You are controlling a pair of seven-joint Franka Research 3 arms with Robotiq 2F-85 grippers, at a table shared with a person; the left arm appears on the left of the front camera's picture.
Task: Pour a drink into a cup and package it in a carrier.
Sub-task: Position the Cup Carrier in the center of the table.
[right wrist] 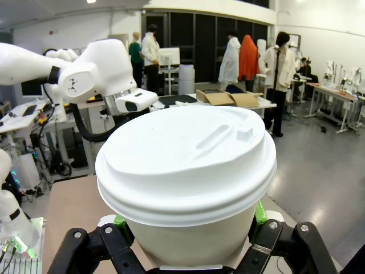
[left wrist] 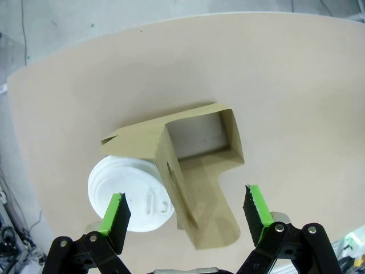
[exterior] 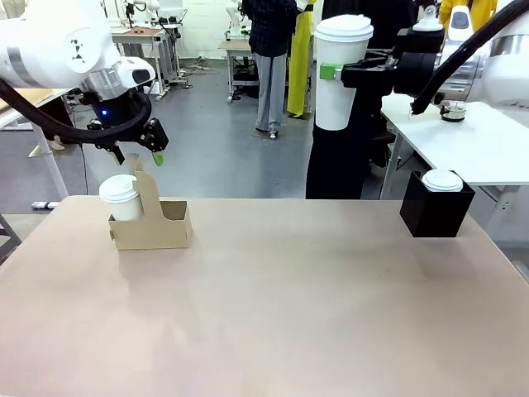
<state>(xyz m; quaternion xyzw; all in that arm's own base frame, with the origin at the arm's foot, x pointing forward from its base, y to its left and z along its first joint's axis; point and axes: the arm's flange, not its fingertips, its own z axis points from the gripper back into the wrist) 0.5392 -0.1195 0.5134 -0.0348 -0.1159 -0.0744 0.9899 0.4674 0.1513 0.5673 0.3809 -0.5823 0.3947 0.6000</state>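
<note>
Packaging: cup (exterior: 339, 95) clamped in right gripper (exterior: 335, 73), upper right; left gripper (exterior: 139, 155) agape, empty, over carrier (exterior: 153, 229); next, close left gripper on carrier handle.

three white lidded paper cups: the tall cup (exterior: 335, 103), a second cup (exterior: 120, 197), a third cup (exterior: 443, 179). one brown cardboard carrier (exterior: 157, 230). one black box (exterior: 434, 212). one table (exterior: 289, 314). two grippers, the left gripper (exterior: 138, 155) and the right gripper (exterior: 341, 73).

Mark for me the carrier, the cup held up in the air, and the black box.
carrier (exterior: 153, 234), front view, on its front cardboard wall.
cup (exterior: 335, 107), front view, on its paper side below the lid.
black box (exterior: 434, 215), front view, on its front face.
</note>
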